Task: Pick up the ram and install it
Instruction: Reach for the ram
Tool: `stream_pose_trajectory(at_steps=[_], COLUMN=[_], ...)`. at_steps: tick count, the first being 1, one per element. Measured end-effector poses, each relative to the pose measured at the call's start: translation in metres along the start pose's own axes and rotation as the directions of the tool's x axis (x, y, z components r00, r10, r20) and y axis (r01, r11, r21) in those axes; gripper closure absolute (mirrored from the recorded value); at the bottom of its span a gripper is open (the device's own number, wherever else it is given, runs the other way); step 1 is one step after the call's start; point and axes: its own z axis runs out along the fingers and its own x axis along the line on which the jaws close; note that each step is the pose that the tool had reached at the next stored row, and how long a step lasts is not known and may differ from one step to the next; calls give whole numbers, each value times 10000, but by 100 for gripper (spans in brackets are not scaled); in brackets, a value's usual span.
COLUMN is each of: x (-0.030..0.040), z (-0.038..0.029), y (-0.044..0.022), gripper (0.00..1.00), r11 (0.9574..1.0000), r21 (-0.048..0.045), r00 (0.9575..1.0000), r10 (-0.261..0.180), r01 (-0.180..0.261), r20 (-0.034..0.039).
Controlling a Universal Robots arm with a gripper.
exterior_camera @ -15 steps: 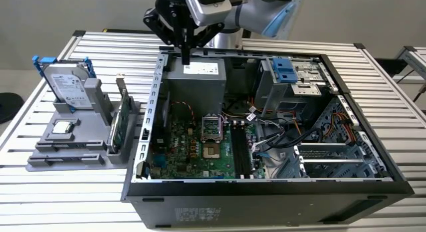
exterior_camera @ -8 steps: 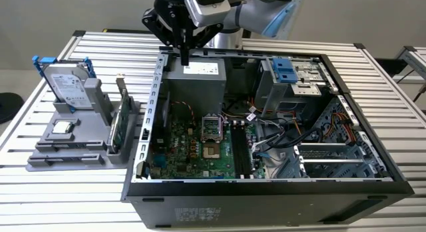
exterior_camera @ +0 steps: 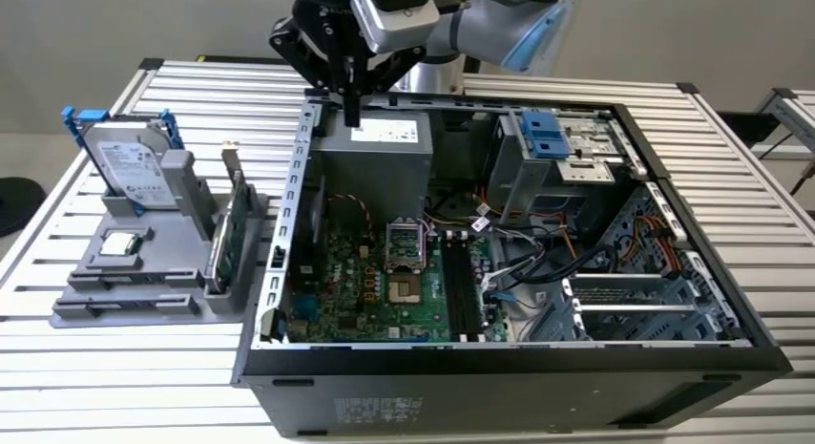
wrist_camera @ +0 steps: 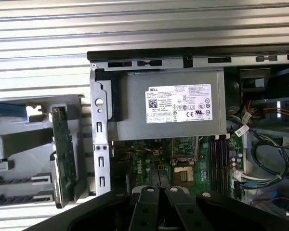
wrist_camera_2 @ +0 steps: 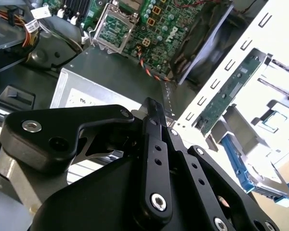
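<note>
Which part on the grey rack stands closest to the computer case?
The green card, on edge beside the case; the blue-framed hard drive stands farther away.

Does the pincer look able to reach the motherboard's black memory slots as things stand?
Probably yes. The case is open on top, the black slots lie uncovered, and the cables sit beside them, not across. The pincer hangs above the power supply.
</note>
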Motion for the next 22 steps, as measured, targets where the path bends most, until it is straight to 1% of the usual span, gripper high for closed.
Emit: stream_pose_trajectory(at_steps=[22], x=[31], z=[-3], y=[-56], gripper=[100], r11=[10000], r21=[0], r00=[10000], r10=[1], r01=[-1], r20=[0])
